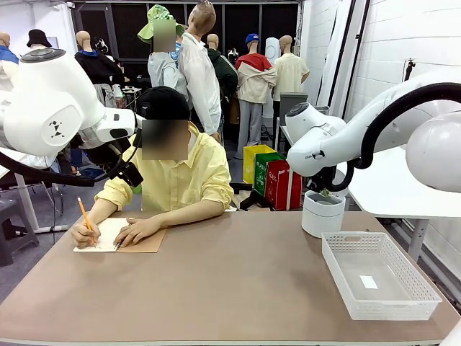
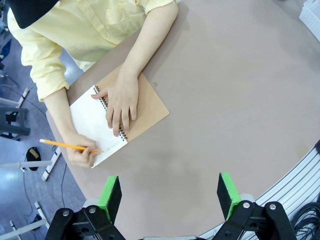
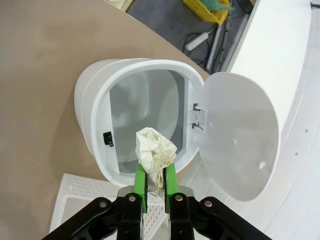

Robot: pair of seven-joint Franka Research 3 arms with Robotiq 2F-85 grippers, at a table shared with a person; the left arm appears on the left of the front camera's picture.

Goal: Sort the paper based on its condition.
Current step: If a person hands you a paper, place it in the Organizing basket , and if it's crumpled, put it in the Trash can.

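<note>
Tabletop (image 3: 40, 75), crumpled paper (image 3: 155, 147) lengthwise along right jaws

Brown table (image 1: 230, 288), three items on top.
Far left corner: spiral notebook (image 1: 106, 235), open, white page up, kraft cover folded out flat beside it on the side toward the table's middle; a person's forearm (image 1: 189, 213) lies along the far edge by it. Right side, far end: white bin (image 1: 322, 213), upright, rounded walls, hinged lid swung open. Just in front of the bin, toward the near right corner: white mesh basket (image 1: 337, 277), rectangular, low-walled, set slightly askew. Middle and near-left surface bare.
</note>
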